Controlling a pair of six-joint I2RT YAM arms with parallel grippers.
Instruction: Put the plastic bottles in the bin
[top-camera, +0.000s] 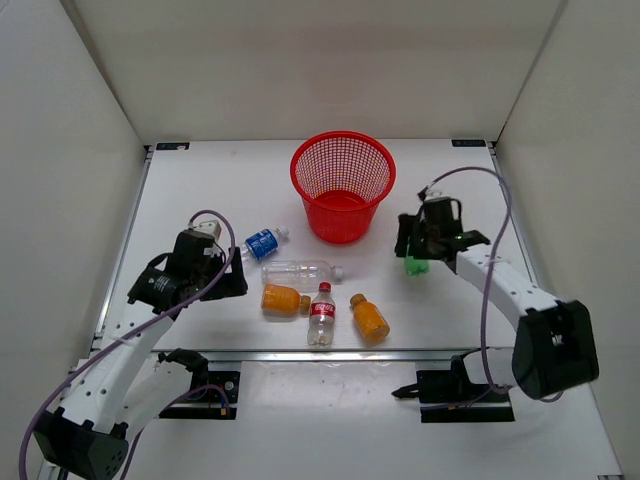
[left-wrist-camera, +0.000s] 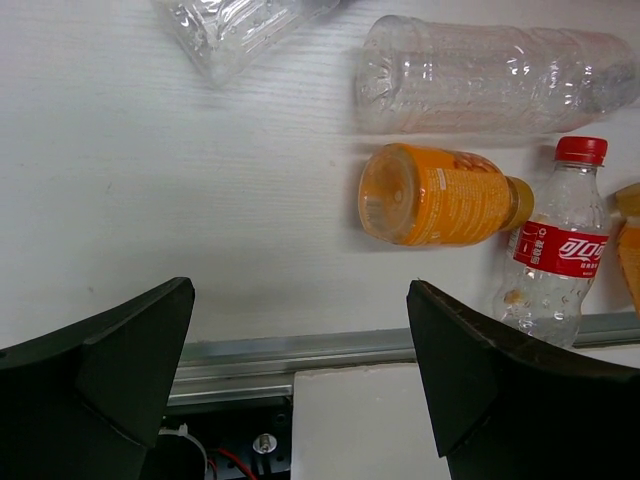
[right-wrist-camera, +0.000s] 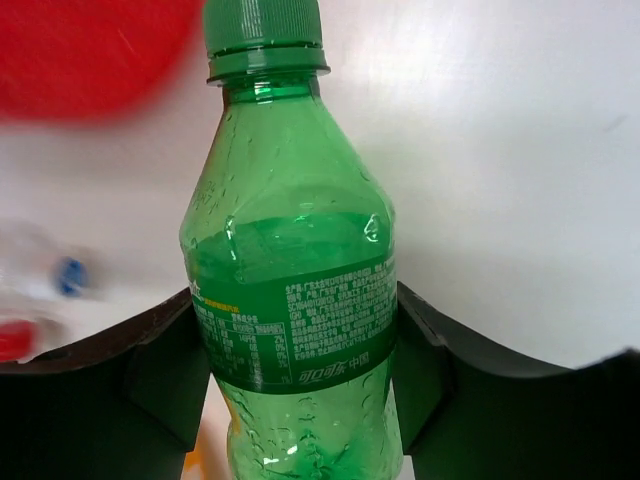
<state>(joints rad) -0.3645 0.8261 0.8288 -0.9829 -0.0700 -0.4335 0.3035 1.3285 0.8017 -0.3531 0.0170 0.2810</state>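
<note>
Clamping the green plastic bottle (right-wrist-camera: 290, 260) at its label, the right gripper (top-camera: 415, 252) stands toward the tabletop's right edge, beside the round red mesh bin (top-camera: 345, 225), which appears empty. Five other small plastic bottles (top-camera: 297, 270) lie near the front edge, by the wide-open, empty left gripper (left-wrist-camera: 298, 290), so nearly all the work is left.

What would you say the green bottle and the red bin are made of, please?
The green bottle looks like thin, translucent green plastic with a glossy finish: light passes through it and highlights glint on its shoulder. The red bin appears to be moulded plastic, probably semi-gloss: an open mesh wall under a solid rim, evenly coloured.
</note>
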